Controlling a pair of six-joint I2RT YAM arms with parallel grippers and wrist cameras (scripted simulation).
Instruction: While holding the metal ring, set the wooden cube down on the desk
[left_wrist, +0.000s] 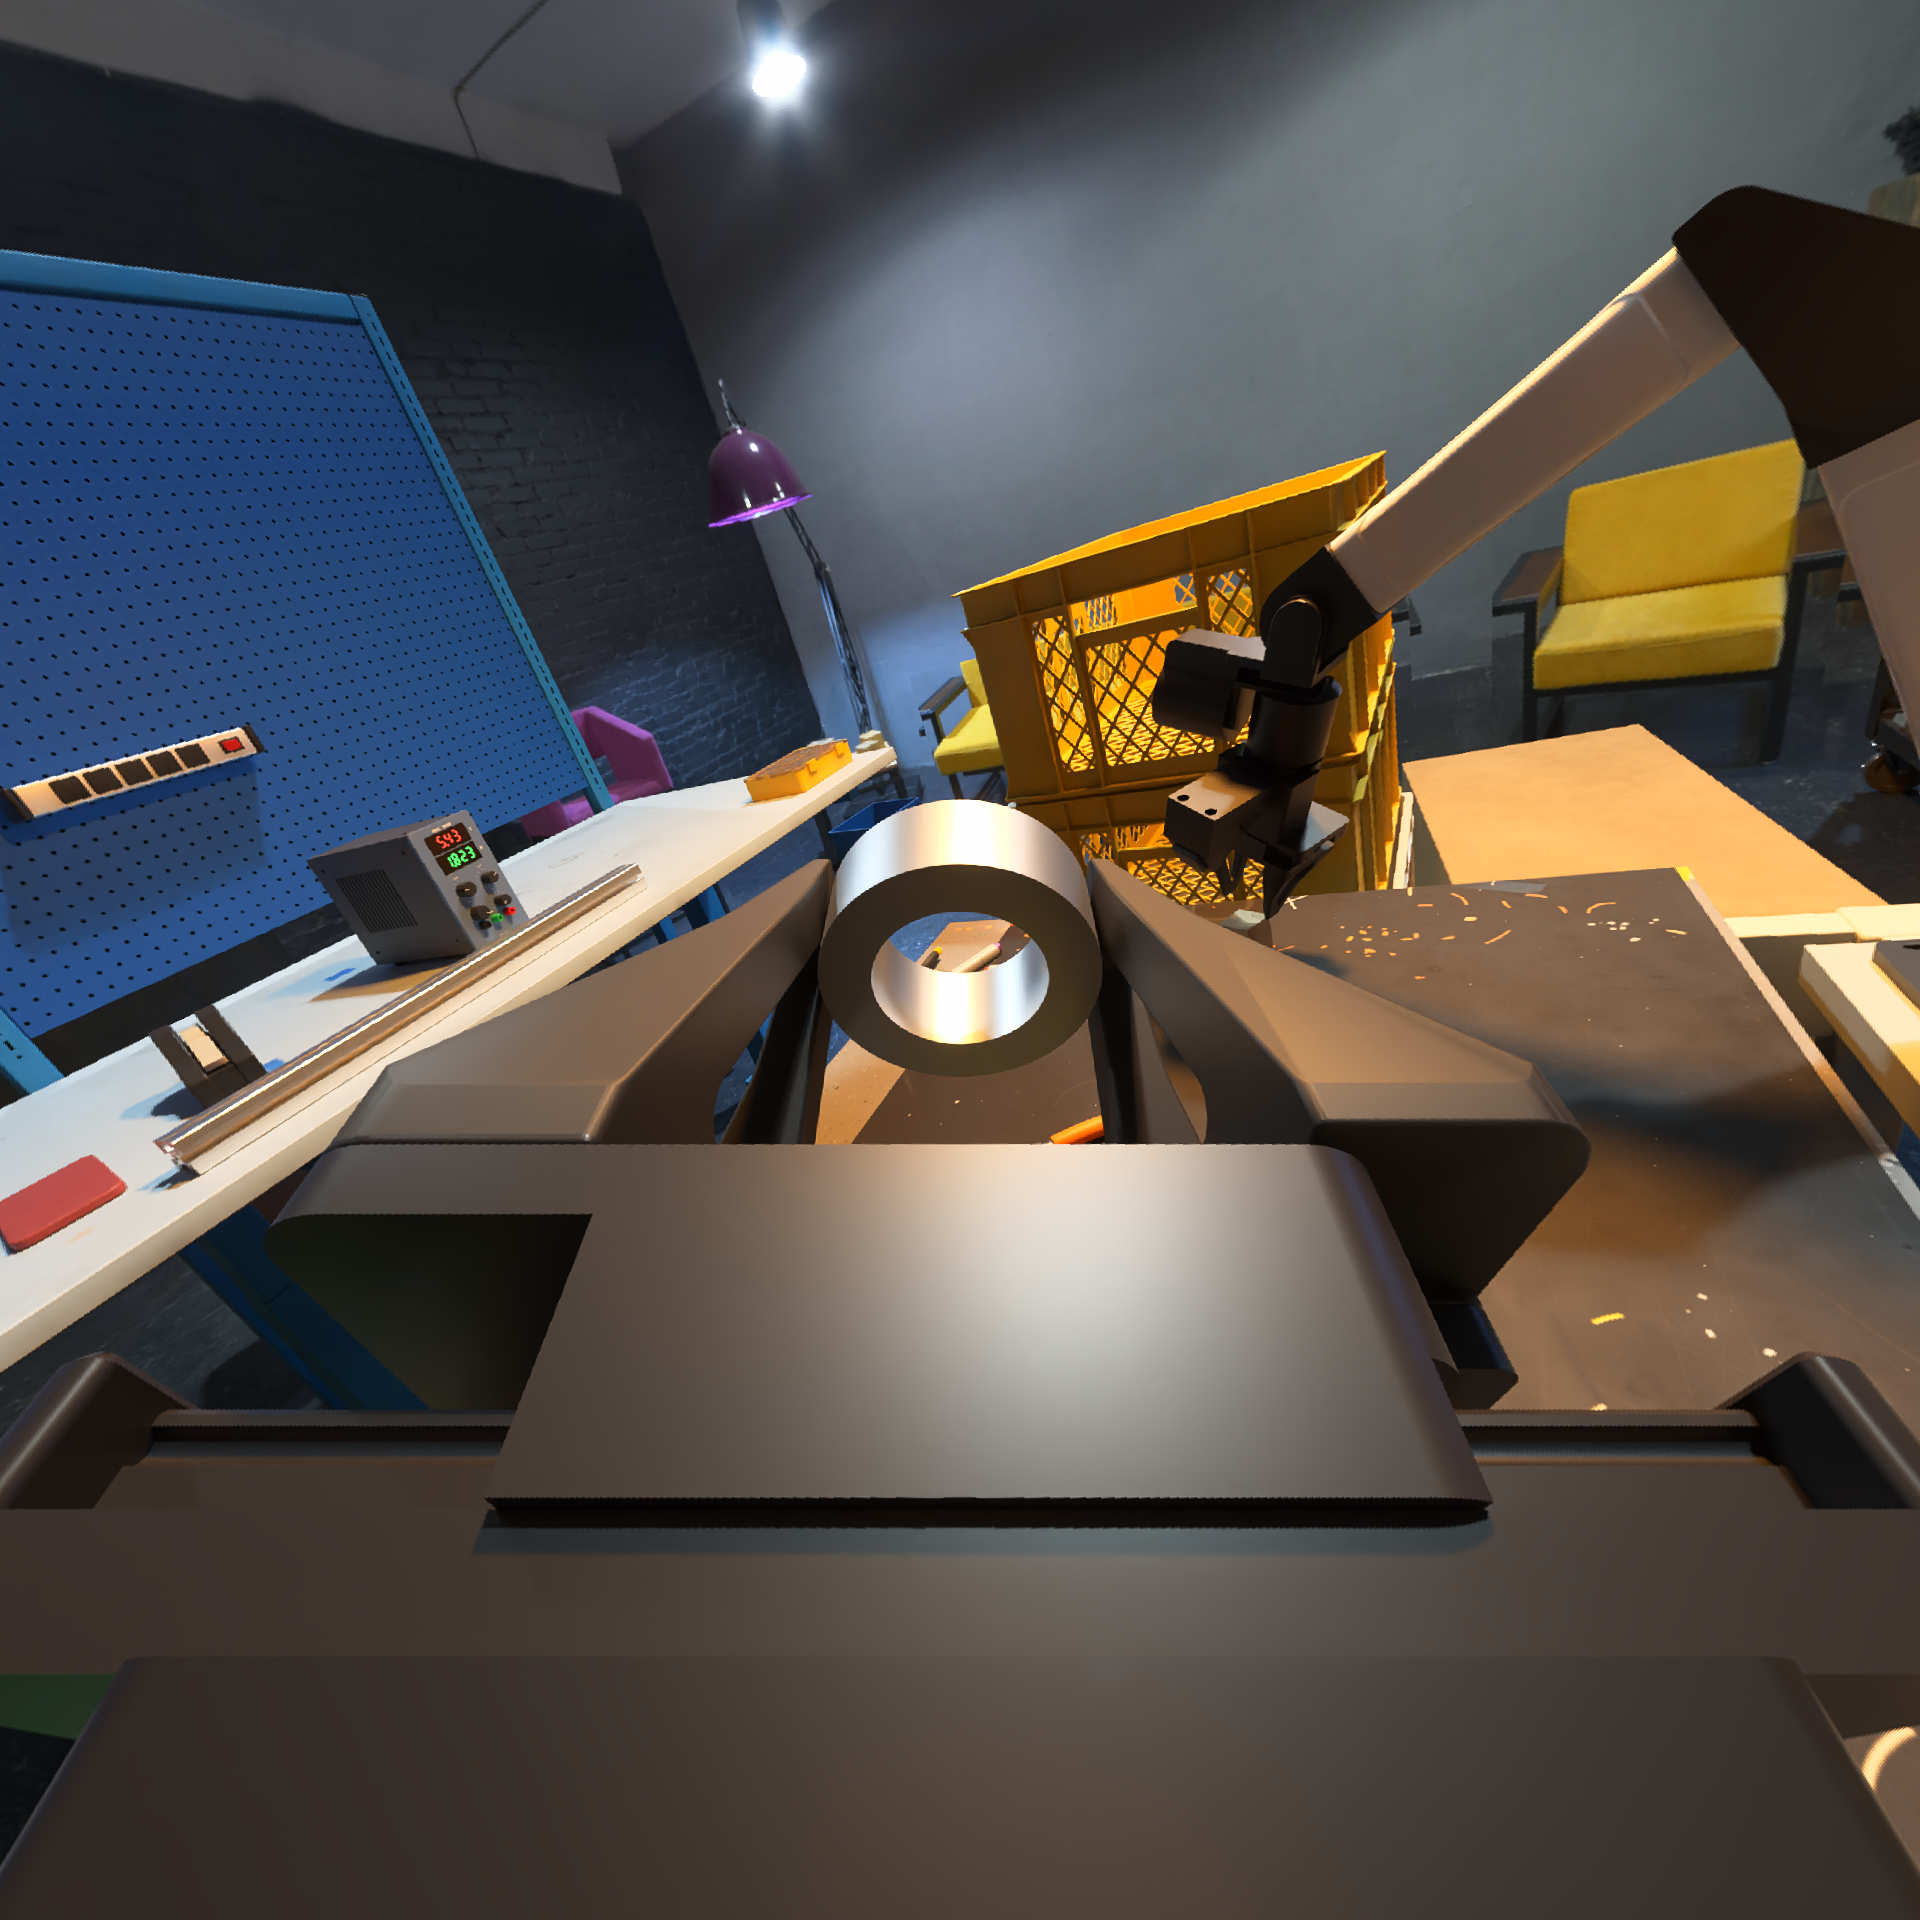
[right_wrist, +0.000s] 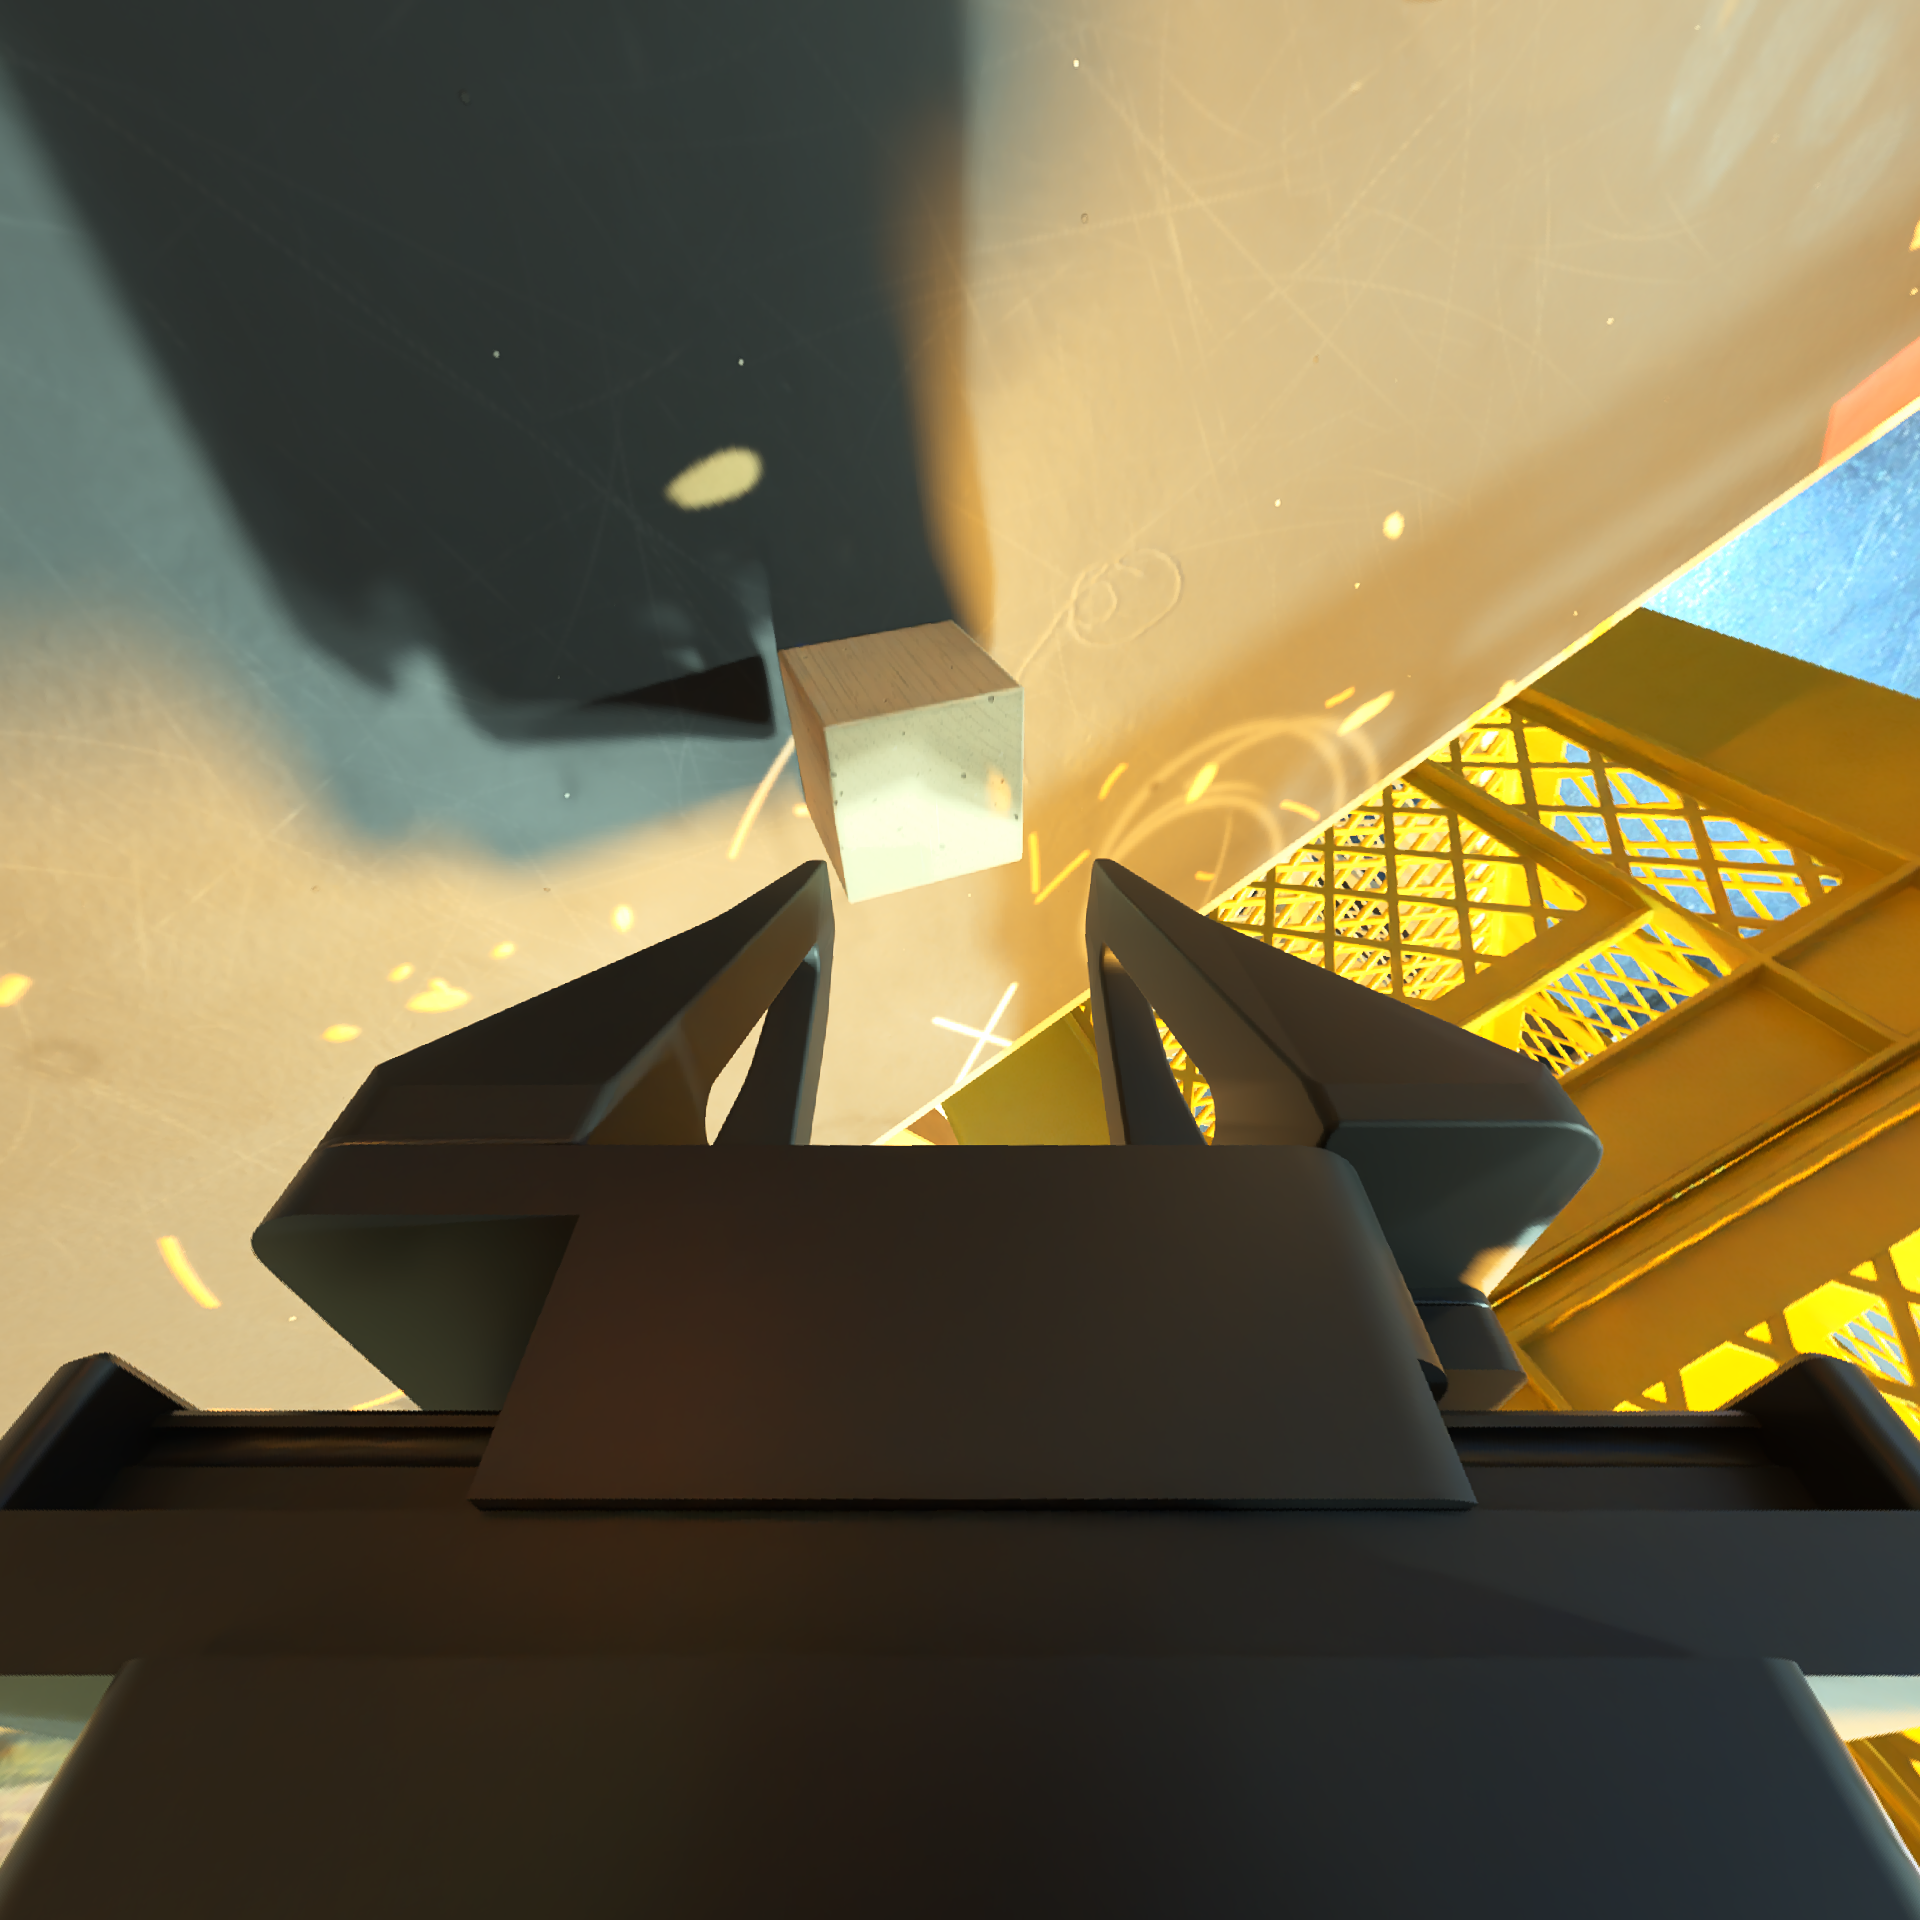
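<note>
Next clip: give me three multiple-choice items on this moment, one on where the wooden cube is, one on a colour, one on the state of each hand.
1. Where is the wooden cube?
A. Clamped between the right hand's fingers
B. On the desk, just beyond the right hand's fingertips
C. Inside the crate

2. What colour is the crate behind the desk?
A. Yellow
B. Green
C. White

3. What state are the hands in?
A. Both open and empty
B. The left hand shut on the metal ring, the right hand open
C. The right shut on the ring, the left open

Answers:
1 B, the cube sits on the scratched surface, clear of both fingertips.
2 A, its lattice walls are yellow in both views.
3 B, the ring sits pinched between the left fingers, while the right fingers stand apart with nothing between them.
</note>
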